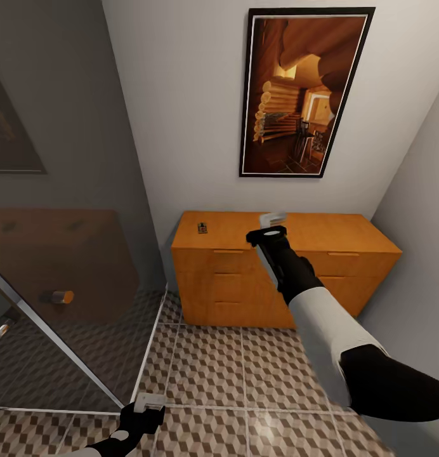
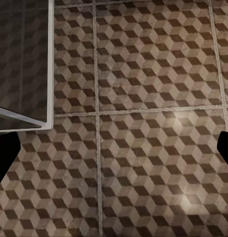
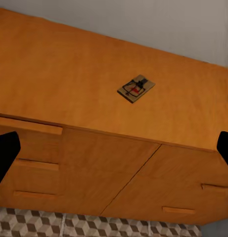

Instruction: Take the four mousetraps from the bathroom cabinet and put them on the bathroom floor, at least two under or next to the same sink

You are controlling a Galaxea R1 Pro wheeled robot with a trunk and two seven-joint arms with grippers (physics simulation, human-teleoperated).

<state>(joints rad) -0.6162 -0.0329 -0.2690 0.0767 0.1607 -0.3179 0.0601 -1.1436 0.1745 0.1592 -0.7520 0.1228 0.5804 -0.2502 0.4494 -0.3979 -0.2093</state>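
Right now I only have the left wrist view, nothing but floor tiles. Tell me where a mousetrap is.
Observer: One mousetrap lies on the cabinet top, near its left end in the head view.
Operator: Give me the right tool's position.
Observer: The right tool hangs over the cabinet top, to the right of that trap, open and empty.
Operator: Check the drawers.
Observer: Every drawer front in sight is shut.
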